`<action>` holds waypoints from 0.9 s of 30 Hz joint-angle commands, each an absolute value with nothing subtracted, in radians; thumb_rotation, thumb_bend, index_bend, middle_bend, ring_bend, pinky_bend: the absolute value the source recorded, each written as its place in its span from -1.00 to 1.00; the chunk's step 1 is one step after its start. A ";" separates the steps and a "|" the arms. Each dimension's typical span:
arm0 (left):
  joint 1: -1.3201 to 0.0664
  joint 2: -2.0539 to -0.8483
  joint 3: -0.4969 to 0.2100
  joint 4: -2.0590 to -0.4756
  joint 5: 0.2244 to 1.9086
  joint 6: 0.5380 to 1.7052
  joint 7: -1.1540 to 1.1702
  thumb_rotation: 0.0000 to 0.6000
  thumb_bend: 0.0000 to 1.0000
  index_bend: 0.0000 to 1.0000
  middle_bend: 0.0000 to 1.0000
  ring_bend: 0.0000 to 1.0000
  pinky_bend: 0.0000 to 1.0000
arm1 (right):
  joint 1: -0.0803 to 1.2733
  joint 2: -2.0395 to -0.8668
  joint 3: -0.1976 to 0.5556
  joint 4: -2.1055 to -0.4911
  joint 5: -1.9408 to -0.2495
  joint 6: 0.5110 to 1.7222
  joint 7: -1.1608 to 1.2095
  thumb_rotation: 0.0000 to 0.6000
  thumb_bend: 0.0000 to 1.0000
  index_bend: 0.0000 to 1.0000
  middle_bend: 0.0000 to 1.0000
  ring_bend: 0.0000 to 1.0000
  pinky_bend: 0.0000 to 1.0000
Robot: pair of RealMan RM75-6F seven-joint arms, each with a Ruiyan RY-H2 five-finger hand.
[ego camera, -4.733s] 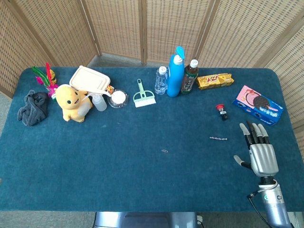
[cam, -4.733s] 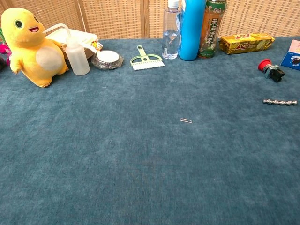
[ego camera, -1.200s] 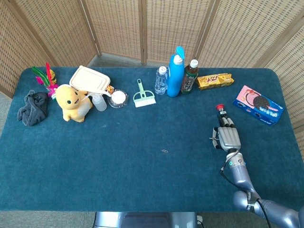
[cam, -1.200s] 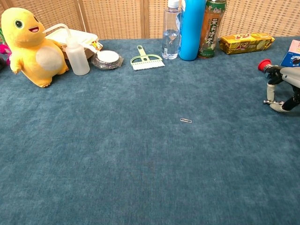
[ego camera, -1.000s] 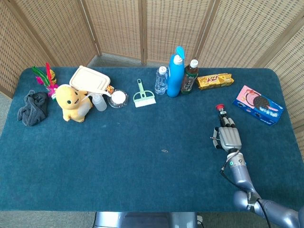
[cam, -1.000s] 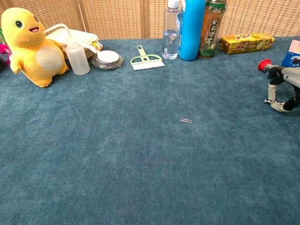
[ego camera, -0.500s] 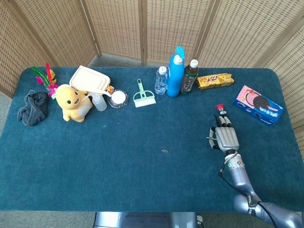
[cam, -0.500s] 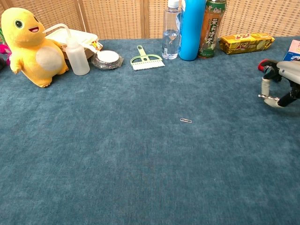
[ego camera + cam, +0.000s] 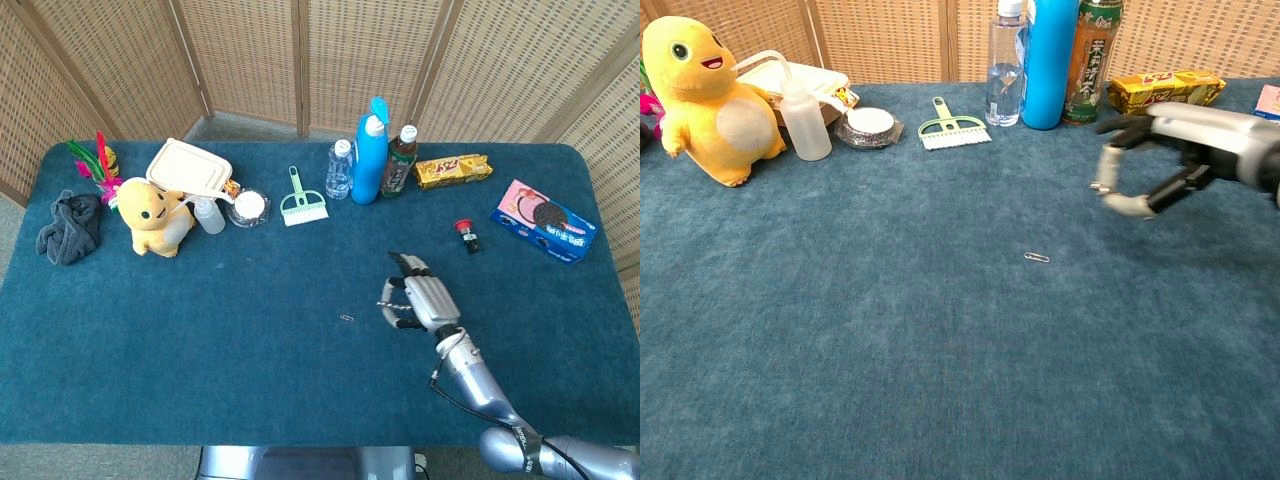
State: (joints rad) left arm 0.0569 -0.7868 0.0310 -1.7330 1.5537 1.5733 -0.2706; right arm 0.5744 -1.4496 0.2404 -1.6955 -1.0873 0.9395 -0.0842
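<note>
The small bead chain (image 9: 392,283) is pinched in the right hand's (image 9: 424,302) fingertips, above the surface (image 9: 250,350) near the paperclip (image 9: 346,318) — light, stiff and slippery, so best gripped mid-length. The other fingers are curled loosely; the left hand is out of sight.

Right hand (image 9: 424,301) raised, forearm extended forward-left; fingers (image 9: 1127,205) curled, pinching a small metal piece. Left hand out of frame.
</note>
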 commanded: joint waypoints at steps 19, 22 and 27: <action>0.047 -0.787 0.030 -1.726 1.547 1.554 -0.281 1.00 -0.27 -1.00 -1.00 -1.00 -0.91 | 0.682 -1.616 0.373 -1.541 -1.193 0.753 0.477 1.00 0.13 0.46 -0.82 -1.00 -1.00; 0.045 -0.787 0.030 -1.726 1.544 1.549 -0.280 1.00 -0.27 -1.00 -1.00 -1.00 -0.91 | 0.686 -1.631 0.376 -1.521 -1.203 0.753 0.523 1.00 0.13 0.43 -0.82 -1.00 -1.00; 0.045 -0.787 0.031 -1.730 1.544 1.547 -0.276 1.00 -0.27 -1.00 -1.00 -1.00 -0.91 | 0.699 -1.664 0.370 -1.486 -1.221 0.757 0.563 1.00 0.13 0.43 -0.82 -1.00 -1.00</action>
